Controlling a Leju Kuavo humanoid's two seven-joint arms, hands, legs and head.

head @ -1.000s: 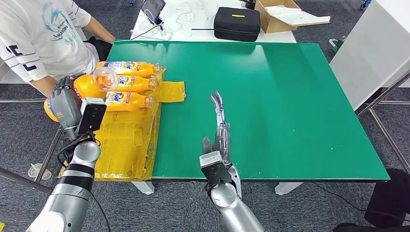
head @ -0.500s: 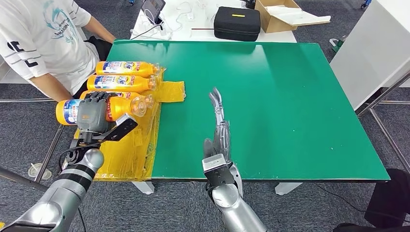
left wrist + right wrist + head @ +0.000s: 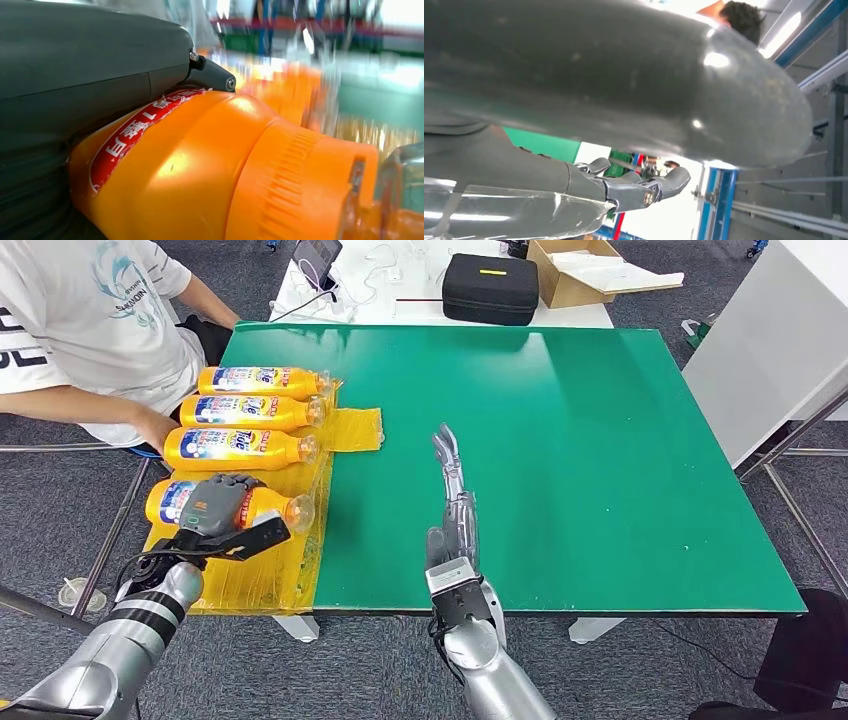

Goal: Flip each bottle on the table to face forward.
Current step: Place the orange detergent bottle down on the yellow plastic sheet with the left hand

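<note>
Three orange bottles lie side by side on the yellow sheet (image 3: 262, 560) at the table's left edge: the far one (image 3: 262, 381), the middle one (image 3: 250, 411) and the near one (image 3: 238, 448), labels up, clear caps toward the table's middle. My left hand (image 3: 218, 510) grips a fourth orange bottle (image 3: 270, 508) lying just in front of that row on the sheet; the left wrist view shows this bottle (image 3: 210, 170) close up under my fingers (image 3: 90, 70). My right hand (image 3: 455, 505) is held open above the green table's near edge, fingers stretched forward, holding nothing.
A person (image 3: 90, 330) in a white shirt sits at the table's left side, one hand (image 3: 158, 430) at the base of the near bottle. A black case (image 3: 490, 288) and a cardboard box (image 3: 585, 270) stand on the white table behind.
My left hand turned the held bottle from upright to lying and lowered it onto the sheet in front of the row. The person's hand came to the near bottle. My right hand stayed put.
</note>
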